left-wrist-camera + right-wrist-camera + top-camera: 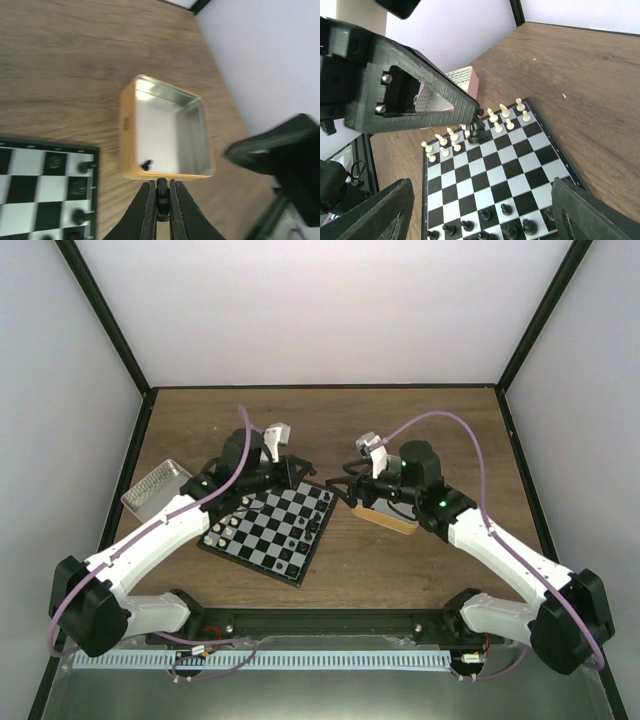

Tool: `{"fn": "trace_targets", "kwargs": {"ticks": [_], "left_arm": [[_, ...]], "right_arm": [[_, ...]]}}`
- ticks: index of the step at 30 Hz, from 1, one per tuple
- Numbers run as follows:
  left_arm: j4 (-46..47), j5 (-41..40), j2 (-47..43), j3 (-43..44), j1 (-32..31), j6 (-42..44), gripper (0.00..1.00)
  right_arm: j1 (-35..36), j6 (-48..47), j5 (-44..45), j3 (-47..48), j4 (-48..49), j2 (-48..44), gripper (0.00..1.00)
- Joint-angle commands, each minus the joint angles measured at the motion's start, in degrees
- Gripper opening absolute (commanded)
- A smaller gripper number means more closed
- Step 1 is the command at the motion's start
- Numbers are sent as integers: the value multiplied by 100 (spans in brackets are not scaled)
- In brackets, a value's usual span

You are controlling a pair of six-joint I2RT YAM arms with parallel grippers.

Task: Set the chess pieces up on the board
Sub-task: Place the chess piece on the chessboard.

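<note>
Pinching black piece [161, 194] in left gripper [161, 186], closed narrow; likely light, glossy, slip-prone, so grip mid-body. Right gripper [482, 189] wide, empty.

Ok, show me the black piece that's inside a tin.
The lone black piece in the gold-rimmed tin's corner; another is pinched in the left gripper, the rest stand on the board.

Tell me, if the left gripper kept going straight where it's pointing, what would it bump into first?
Probably the near wall of the gold-rimmed tin, just ahead of the left gripper and the black piece it pinches. Depth is unclear, so it might pass over the rim.
</note>
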Motion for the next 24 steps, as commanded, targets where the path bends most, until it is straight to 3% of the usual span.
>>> {"fn": "trace_targets", "kwargs": {"ticks": [1, 7, 14, 24], "left_arm": [[-793, -1046, -123, -15, -32, 907, 4], [-1050, -1544, -554, -681, -597, 881, 4], [-1308, -3406, -1106, -1530, -1920, 248, 4], [-482, -3832, -949, -2416, -3109, -35, 4]], "right_arm": [[-19, 243, 608, -220, -225, -413, 77], [-35, 640, 1454, -369, -89, -491, 79], [-73, 811, 1740, -370, -42, -270, 80], [-150, 901, 1985, -405, -142, -223, 81]]}}
